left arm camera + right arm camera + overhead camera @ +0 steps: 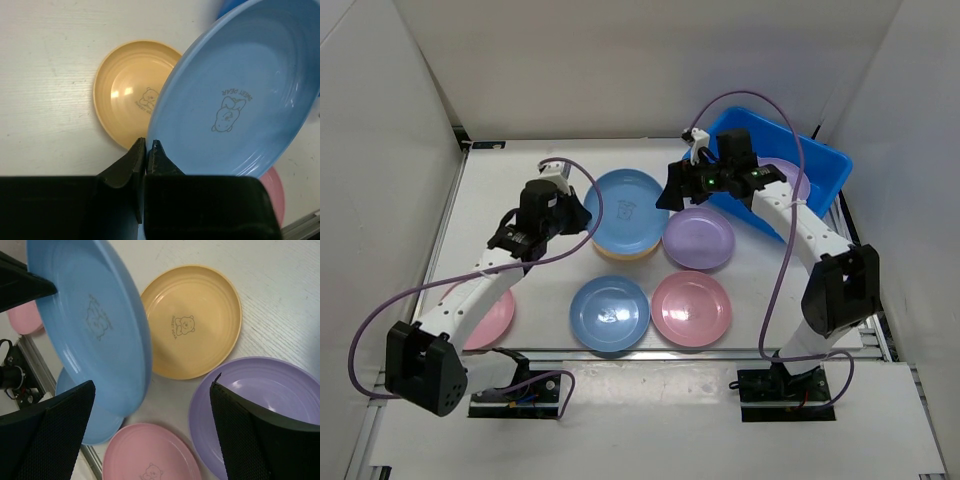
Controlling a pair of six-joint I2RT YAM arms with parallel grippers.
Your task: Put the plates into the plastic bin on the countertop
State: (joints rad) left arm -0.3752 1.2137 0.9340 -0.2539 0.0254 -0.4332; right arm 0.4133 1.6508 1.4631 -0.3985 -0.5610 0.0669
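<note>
Pinching rim of blue plate (240, 95) w/ left gripper (146, 150), tilted up over orange plate (132, 95). Further out, spread wide & empty at right gripper (672, 190), betw. held plate & plastic bin (832, 165). To bin: far-right from plate, nearer right arm.

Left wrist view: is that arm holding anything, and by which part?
The left gripper holds the tilted blue plate, its fingers pinching the plate's rim. The right gripper is open, holding nothing.
</note>
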